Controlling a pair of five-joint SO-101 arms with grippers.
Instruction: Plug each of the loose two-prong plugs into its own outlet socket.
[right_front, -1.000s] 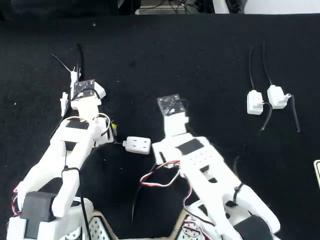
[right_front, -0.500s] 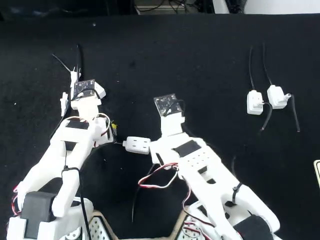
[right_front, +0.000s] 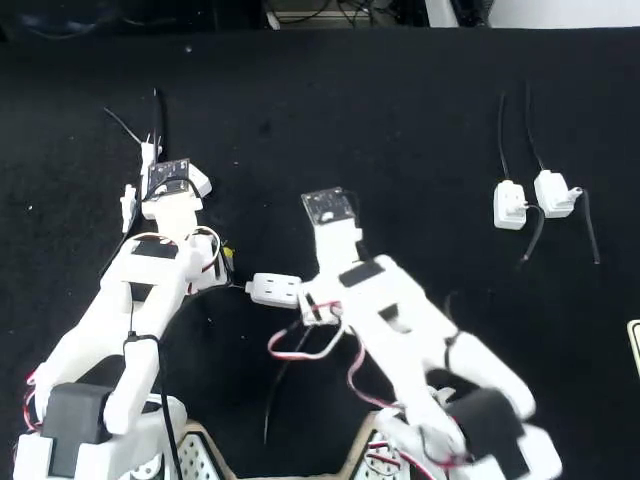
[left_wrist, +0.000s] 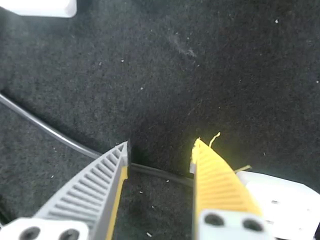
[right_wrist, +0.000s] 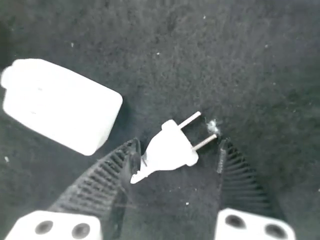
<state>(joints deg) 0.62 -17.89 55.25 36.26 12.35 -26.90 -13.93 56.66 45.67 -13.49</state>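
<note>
White plastic plug (right_wrist: 167, 150) lies between the spread jaws of the right gripper (right_wrist: 177, 146), beside a white block (right_wrist: 60, 112). Light, rigid, probably slick: best pinched across its body, clear of the prongs (right_wrist: 192, 120). The left gripper (left_wrist: 160, 150) gapes over a cable (left_wrist: 45, 130).

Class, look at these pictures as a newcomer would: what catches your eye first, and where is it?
A white two-prong plug lies on the black table between the open fingers of the right end effector, beside a white block. In the high view, a white outlet strip sits between the two arms.
</note>
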